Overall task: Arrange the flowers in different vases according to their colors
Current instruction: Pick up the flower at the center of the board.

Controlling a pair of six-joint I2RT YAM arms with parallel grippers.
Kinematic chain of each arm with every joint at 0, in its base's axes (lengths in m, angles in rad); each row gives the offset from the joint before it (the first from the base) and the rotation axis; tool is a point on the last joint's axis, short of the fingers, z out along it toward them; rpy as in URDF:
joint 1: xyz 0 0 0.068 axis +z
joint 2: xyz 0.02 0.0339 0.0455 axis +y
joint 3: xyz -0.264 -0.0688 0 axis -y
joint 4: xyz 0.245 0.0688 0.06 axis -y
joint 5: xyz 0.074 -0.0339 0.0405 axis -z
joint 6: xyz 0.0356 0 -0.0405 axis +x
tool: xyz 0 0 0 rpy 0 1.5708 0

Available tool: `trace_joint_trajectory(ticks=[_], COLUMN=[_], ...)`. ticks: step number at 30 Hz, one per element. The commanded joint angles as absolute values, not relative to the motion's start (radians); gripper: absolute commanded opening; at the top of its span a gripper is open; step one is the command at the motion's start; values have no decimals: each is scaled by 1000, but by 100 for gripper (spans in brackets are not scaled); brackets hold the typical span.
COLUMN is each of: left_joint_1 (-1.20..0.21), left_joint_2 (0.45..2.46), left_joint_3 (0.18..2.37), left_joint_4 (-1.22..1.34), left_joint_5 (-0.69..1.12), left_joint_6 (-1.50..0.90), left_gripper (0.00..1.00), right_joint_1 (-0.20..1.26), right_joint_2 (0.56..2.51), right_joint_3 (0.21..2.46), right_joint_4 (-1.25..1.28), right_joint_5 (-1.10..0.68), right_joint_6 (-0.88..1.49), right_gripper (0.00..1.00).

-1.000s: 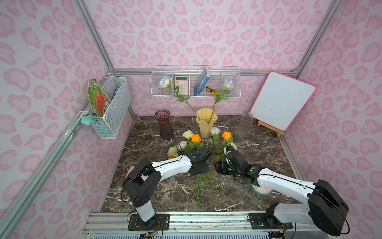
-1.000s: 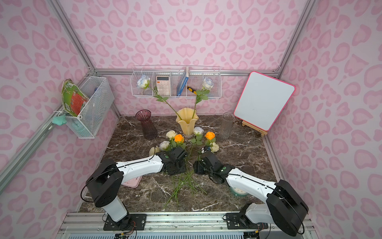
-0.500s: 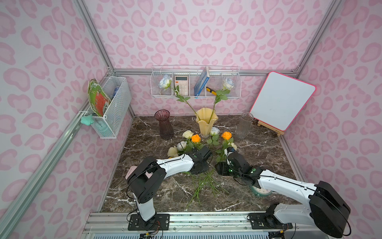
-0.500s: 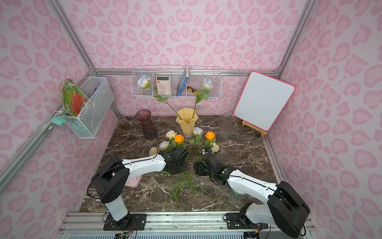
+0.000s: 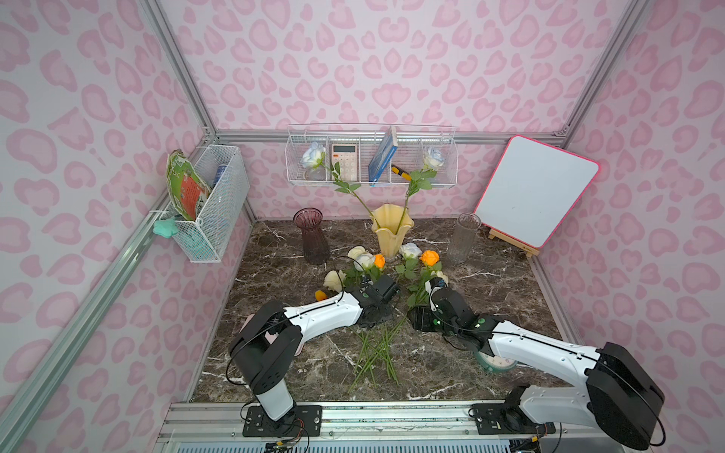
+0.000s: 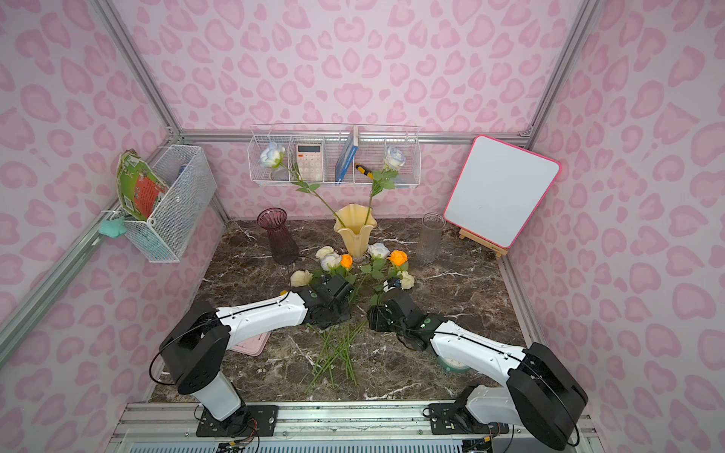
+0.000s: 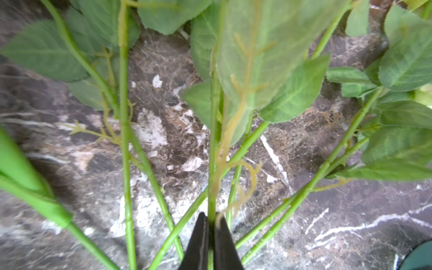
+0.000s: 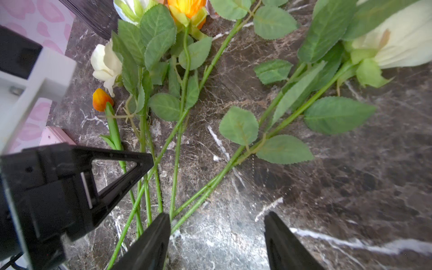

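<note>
Our left hand (image 7: 211, 225) is clamped shut on one green stem (image 7: 212, 149) of the flowers (image 5: 429, 257), which lie fanned on the tabletop (image 5: 490, 298) ahead of it. Our right hand (image 8: 217, 224) stands open, empty, with loose stems (image 8: 175, 163) just beside one finger (image 8: 152, 243).

Upright: purple vase (image 5: 312, 235), clear vase (image 5: 463, 239), yellow vase (image 5: 392, 235) between them holding two blue-white roses (image 5: 314, 155). Loose flowers (image 5: 365, 261), cream, white, orange, lie fanned before it, stems (image 7: 125, 163) crossing.

Marbled brown table (image 5: 510, 282) — yellow vase (image 5: 392, 235)
</note>
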State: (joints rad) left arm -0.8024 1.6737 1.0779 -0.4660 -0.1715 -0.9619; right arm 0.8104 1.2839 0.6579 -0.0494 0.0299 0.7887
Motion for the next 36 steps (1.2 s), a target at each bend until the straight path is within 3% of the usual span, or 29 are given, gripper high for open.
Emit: trace_joint_trajectory(ticks=[1,4,15,22,36], left_joint_1=[-811,-811,-816,-818,-818], left_joint_2=[1628,1602,1484,1364,1219], left_joint_3=[1070,1060,1075,1091,1088], left_joint_4=[-511,-508,-541,-548,-583], left_joint_5=[-207,-201,-232,-217,-210], left_joint_6=[-934,-925,-870,-785,-668], left_gripper=[9,12,6,5,5], right_joint_1=[811,808,760,735,679], right_joint_2=[1291,1316,1484,1595,1740], right_joint_3=[689,723,864,905,989], right_joint_4=[-32,-30,-50,9,120], right_joint_5=[27,27,-27,-111,-114], right_joint_6=[788,780,830,928,1071], right_gripper=[69,70,71,57,53])
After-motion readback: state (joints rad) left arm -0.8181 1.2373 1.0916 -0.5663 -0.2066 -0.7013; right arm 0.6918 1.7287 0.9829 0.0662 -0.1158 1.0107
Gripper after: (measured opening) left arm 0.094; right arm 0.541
